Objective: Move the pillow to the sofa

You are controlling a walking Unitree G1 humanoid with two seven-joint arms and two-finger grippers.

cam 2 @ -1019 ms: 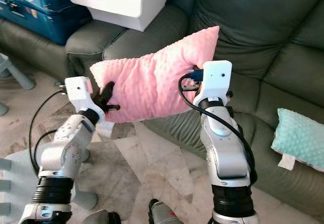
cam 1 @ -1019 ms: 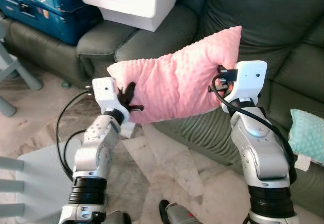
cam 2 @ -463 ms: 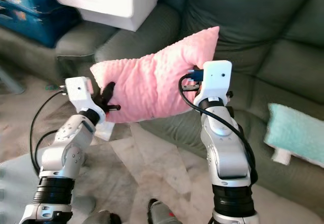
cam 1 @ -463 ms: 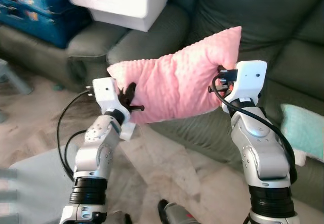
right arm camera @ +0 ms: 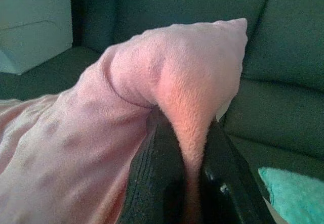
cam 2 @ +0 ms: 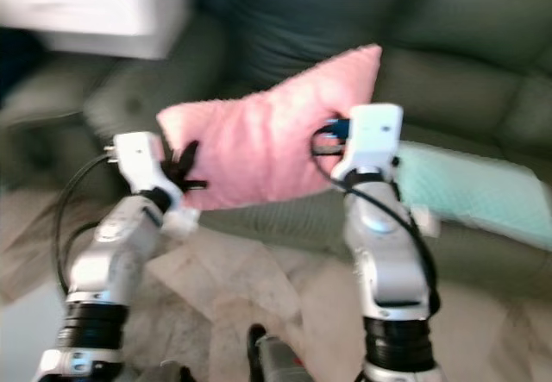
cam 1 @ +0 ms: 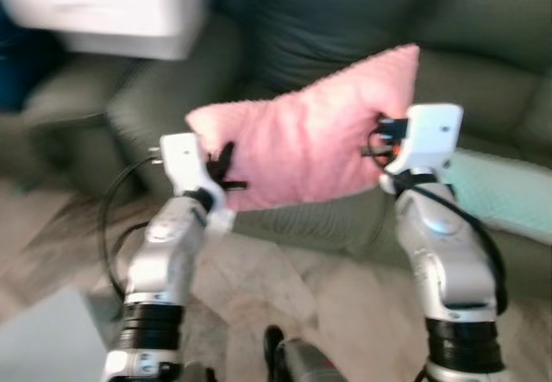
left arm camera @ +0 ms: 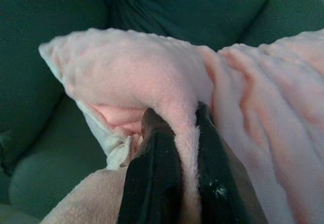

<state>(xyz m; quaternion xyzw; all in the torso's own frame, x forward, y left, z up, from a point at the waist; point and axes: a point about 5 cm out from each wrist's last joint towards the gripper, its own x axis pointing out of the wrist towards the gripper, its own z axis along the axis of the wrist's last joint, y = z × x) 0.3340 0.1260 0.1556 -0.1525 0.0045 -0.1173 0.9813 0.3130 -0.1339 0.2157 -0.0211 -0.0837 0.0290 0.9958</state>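
Note:
A pink dotted pillow [cam 1: 302, 145] hangs in the air between my two arms, in front of the dark green sofa [cam 1: 345, 28]. My left gripper [cam 1: 220, 171] is shut on the pillow's left edge, and my right gripper [cam 1: 379, 140] is shut on its right edge. In the left wrist view the black fingers [left arm camera: 157, 173] pinch a fold of pink fabric [left arm camera: 152, 77]. The right wrist view shows the same: black fingers [right arm camera: 157, 178] clamp the pillow's corner [right arm camera: 192, 67], with sofa cushions behind.
A teal pillow [cam 1: 500, 192] lies on the sofa seat to the right. A white printer [cam 1: 95, 7] stands on the sofa's left part. Pale stone floor [cam 1: 293, 287] lies below the arms. The head views are blurred.
The whole picture has slid left and blurred, so the camera has turned right. The teal pillow now sits closer to my right arm. Both grippers keep their hold on the pink pillow.

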